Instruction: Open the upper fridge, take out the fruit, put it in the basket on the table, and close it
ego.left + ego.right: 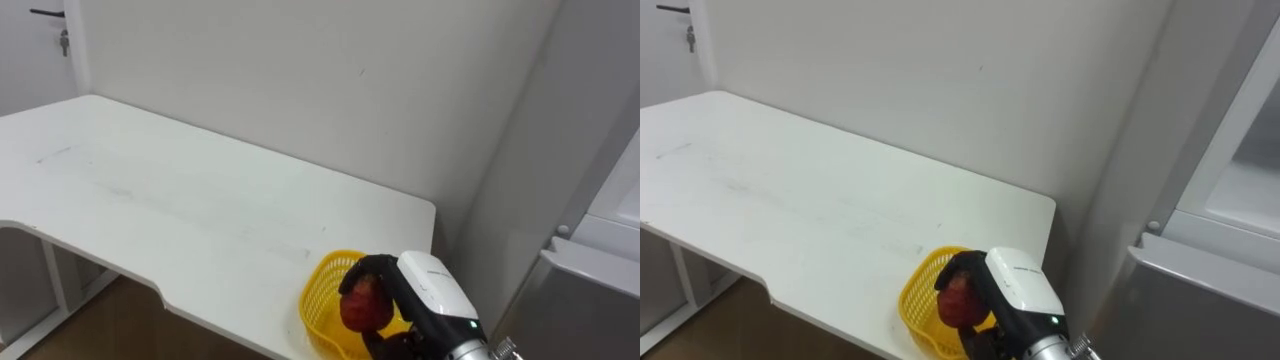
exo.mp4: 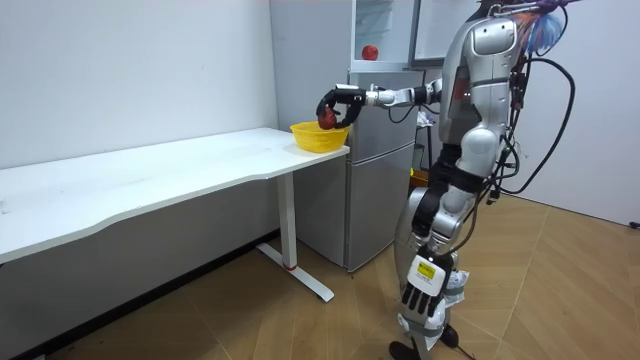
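Evidently the red fruit [image 1: 362, 308] sat in the right hand [image 1: 420, 285], fingers curled round it, just over the yellow basket [image 1: 318, 292] on the worktop [image 1: 150, 200]. The left hand [image 2: 425, 295] hung at the robot's side. The fruit looked firm, smooth, light and bruisable; a wrap round its widest part seemed safest.
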Controlling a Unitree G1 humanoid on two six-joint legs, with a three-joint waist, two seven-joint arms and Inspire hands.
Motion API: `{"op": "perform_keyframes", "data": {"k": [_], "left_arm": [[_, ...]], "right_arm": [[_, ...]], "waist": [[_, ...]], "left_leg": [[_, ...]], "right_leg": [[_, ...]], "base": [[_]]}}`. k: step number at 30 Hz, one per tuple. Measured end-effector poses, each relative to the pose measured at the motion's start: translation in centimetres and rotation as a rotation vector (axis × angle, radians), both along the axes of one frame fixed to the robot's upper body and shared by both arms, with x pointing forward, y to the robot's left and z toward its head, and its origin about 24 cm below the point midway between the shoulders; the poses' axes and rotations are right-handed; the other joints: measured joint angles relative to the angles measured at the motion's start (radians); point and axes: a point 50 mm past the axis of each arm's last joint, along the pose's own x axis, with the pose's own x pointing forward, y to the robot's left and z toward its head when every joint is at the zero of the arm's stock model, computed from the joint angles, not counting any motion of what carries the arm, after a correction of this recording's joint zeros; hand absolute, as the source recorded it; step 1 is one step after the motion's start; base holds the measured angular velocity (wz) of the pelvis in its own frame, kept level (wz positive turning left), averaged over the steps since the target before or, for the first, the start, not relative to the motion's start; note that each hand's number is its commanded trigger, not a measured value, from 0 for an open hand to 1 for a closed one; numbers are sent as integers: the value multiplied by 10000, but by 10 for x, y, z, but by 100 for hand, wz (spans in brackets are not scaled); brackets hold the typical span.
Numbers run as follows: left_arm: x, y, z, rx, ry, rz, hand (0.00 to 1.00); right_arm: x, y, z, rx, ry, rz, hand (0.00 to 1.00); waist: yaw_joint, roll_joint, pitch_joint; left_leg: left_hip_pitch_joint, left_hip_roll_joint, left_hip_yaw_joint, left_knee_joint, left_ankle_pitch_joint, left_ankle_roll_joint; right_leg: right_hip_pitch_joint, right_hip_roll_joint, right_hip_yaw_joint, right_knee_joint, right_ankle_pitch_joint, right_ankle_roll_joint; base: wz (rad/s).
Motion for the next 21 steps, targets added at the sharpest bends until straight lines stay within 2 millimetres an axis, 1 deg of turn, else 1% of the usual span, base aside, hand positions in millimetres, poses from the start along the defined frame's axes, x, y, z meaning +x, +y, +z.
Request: {"op": "perform_keyframes", "data": {"k": [2,5,21], "left_arm": [[-2,0,0,17,30,2,0],[-4,-1,0,32,55,-50,0],[-5,-2,0,19,99,-24,0]], "right_arm": [[0,0,0,-12,-22,3,0],[0,0,0,-13,-22,-7,0],[1,-1,-1,-61,67,-178,0]], "waist": [[0,59,-35],[-1,120,-67],[-6,147,-69]], "left_leg": [[4,1,-1,-9,0,0],[15,2,-1,-14,0,0],[117,2,-4,-7,0,1]], "right_leg": [[1,0,0,5,0,0],[12,2,-4,9,0,0],[114,-1,-2,17,1,0]], "base": [[0],[0],[0]]}}
